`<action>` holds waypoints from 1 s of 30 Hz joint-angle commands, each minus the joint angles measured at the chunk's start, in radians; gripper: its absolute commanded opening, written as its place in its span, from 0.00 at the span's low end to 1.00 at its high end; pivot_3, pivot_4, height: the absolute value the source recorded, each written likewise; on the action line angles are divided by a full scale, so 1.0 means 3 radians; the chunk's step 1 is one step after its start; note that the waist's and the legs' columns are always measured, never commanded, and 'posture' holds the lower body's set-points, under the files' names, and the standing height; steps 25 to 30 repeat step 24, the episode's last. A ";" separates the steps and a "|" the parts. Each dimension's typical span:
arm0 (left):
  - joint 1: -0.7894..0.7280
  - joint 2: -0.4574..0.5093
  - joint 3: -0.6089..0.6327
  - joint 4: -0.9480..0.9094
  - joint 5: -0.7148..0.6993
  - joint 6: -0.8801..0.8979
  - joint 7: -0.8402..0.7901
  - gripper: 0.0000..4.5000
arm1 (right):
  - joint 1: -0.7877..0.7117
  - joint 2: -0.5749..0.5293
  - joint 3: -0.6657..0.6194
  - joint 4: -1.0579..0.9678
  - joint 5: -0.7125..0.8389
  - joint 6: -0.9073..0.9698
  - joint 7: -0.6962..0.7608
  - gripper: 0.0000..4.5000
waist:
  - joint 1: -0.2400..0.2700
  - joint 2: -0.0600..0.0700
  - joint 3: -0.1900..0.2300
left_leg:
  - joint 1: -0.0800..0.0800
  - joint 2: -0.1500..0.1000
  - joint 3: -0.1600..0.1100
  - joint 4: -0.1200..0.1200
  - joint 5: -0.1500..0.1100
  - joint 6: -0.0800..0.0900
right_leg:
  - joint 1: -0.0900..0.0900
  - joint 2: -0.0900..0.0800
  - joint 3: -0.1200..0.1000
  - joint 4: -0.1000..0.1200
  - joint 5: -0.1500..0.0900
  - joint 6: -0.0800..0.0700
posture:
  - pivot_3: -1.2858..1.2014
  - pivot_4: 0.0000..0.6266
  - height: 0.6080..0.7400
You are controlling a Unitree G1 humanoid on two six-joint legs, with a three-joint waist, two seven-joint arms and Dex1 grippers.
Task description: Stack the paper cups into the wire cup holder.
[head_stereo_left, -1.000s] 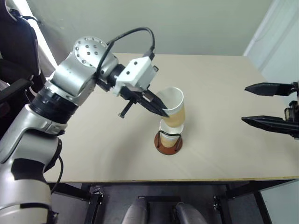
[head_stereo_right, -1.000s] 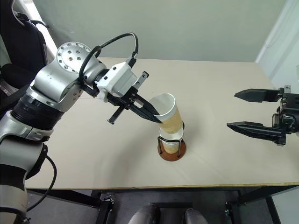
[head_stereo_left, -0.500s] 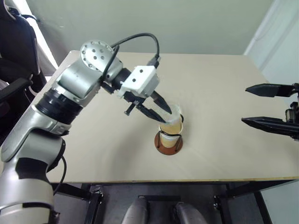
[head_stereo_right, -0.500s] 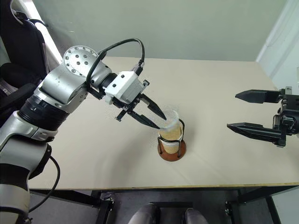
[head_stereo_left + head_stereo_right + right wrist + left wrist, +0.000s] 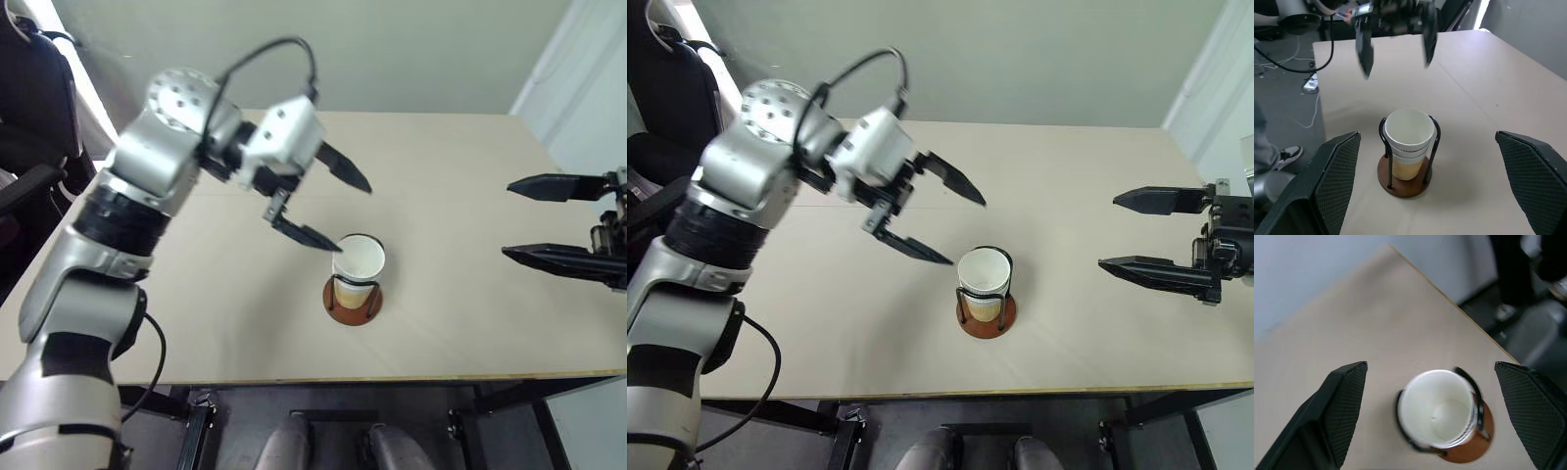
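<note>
Paper cups nested upright, mouths up, in wire cup holder | left gripper wide open, empty | right gripper likewise

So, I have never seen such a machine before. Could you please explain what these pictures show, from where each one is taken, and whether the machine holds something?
It is a humanoid robot with two arms, each ending in a gripper of two black fingers. Two pictures come from cameras in its head, looking down over a pale table. The other two come from cameras on its wrists, looking along the fingers. On the table stands a wire cup holder with a brown round base, and paper cups sit nested inside it. The left gripper is open just above and beside the cups, holding nothing. The right gripper is open too, empty, well off to the side.
</note>
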 commanded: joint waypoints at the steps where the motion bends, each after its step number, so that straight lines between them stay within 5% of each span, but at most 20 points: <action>1: 0.0327 0.0502 0.0668 0.0253 -0.0087 0.0458 0.0048 0.99 | 0.0037 -0.0073 0.0034 0.0157 -0.0148 -0.0131 0.0179 1.00 | -0.0039 0.0005 -0.0002 | 0.0001 0.0000 0.0001 -0.0004 0.0000 -0.0001 | -0.0003 0.0000 0.0002 0.0000 0.0000 0.0000 | 0.52 0.24 1.00; 5: 0.1192 0.1002 0.1194 0.0175 -0.0129 0.0815 0.0166 0.99 | 0.0146 -0.0130 0.0114 0.0414 -0.0416 -0.0279 0.0363 1.00 | -0.0072 0.0009 -0.0003 | 0.0008 -0.0001 0.0005 -0.0023 0.0005 -0.0009 | -0.0010 0.0001 0.0014 -0.0002 -0.0001 -0.0002 | 0.52 0.24 1.00; 12: 0.2495 0.1181 0.2067 -0.0276 -0.0329 0.1182 0.0392 0.99 | 0.0082 -0.0130 0.0321 0.0817 -0.0669 -0.0466 0.0575 1.00 | -0.0023 0.0003 -0.0001 | 0.0005 -0.0002 0.0006 -0.0024 0.0007 -0.0006 | -0.0010 0.0001 0.0017 -0.0002 -0.0002 -0.0008 | 0.52 0.24 1.00; 30: 0.3080 0.1128 0.2665 -0.0690 -0.0404 0.1399 0.0590 0.99 | -0.0309 0.0022 0.0633 0.1378 -0.0814 -0.0548 0.0766 1.00 | -0.0049 0.0001 -0.0003 | 0.0053 -0.0001 0.0012 -0.0046 0.0013 -0.0011 | 0.0018 0.0001 0.0022 0.0003 -0.0004 -0.0042 | 0.52 0.24 1.00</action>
